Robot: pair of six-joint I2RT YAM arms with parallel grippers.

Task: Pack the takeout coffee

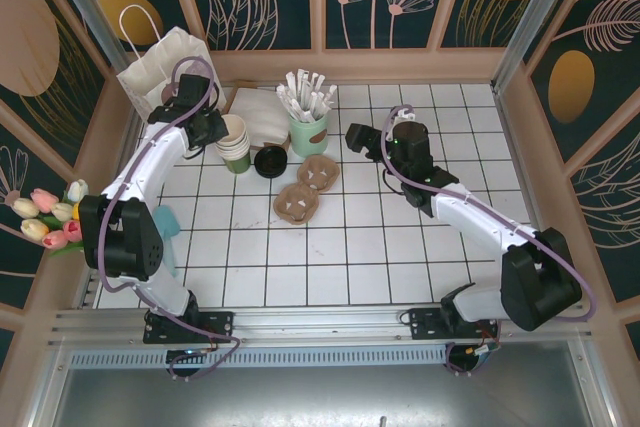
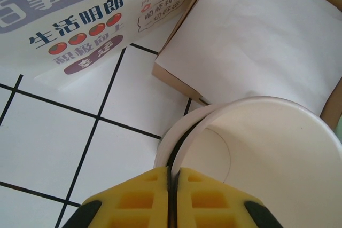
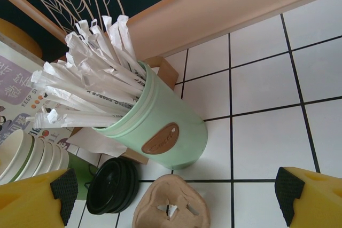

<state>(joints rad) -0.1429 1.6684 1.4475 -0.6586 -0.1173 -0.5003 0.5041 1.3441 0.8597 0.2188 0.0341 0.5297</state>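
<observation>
Takeout coffee [image 1: 269, 161] untouched; left tool [image 2: 172, 172] pinching cream cup [image 2: 267, 148] rim, arm outstretched; right tool [image 1: 354, 137] spread, hovering.

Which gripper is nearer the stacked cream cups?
Left. The left gripper is shut on the rim of the cream cups; the right gripper hangs open to their right, beyond the straw holder.

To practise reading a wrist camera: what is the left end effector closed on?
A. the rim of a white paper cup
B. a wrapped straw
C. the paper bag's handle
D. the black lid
A: the left end effector is shut, and the rim of the paper cup runs into the slit between its two yellow halves.
</observation>
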